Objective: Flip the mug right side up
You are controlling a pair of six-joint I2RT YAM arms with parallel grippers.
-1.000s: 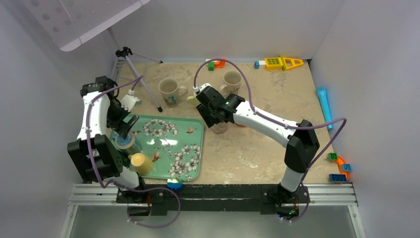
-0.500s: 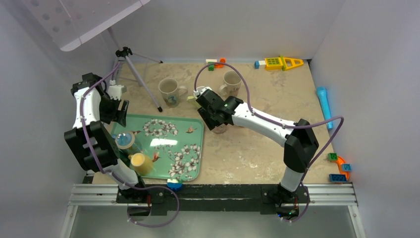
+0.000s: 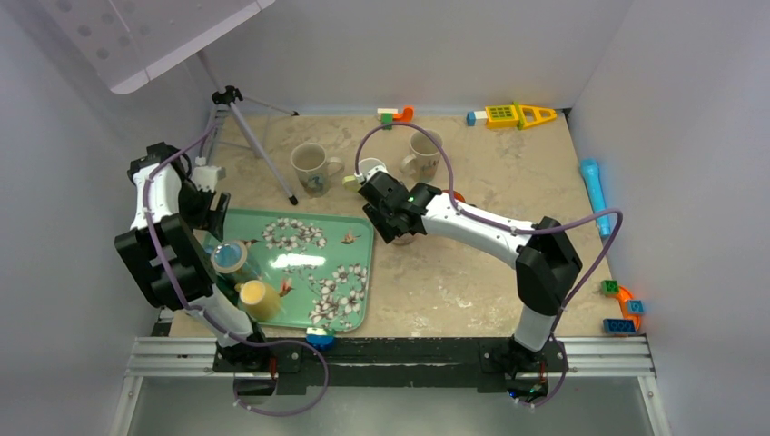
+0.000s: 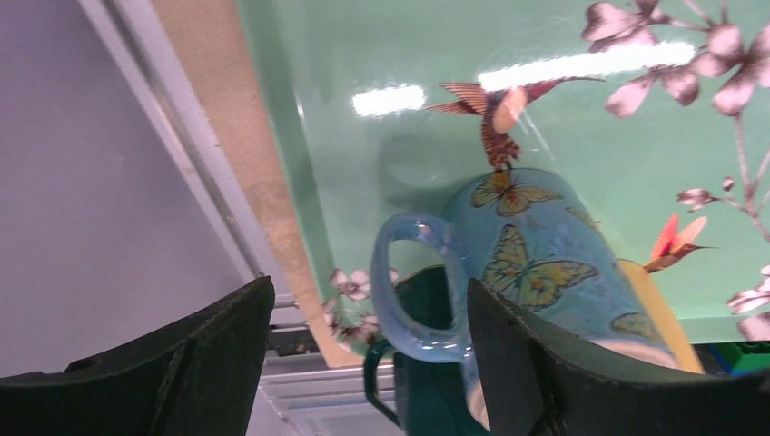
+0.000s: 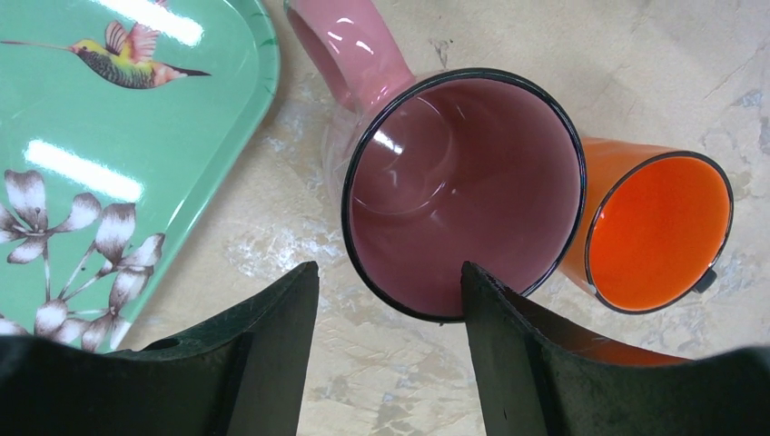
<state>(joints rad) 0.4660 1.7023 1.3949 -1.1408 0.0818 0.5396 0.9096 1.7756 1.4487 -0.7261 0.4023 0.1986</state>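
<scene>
From above, the right arm hid most of the pink mug beside the tray. On the tray, I saw the blue mug cropped.

A small tripod stands back left; perhaps a blue flashlight lies right.

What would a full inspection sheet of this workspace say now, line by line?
Surface: beige table, with a green flowered tray at its left.
Job's things: pink mug stands mouth up beside the tray; blue butterfly mug stands on the tray, and which end is up is unclear.
Clutter: orange cup, yellow cup, beige mugs, tripod, toy bricks, blue tube.
Grippers: left gripper, jaws open by the blue mug's handle, holding nothing; right gripper, jaws open above the pink mug's rim.
Cables: a purple cable loops along each arm.
Surroundings: white walls; metal rail at the near edge.
</scene>
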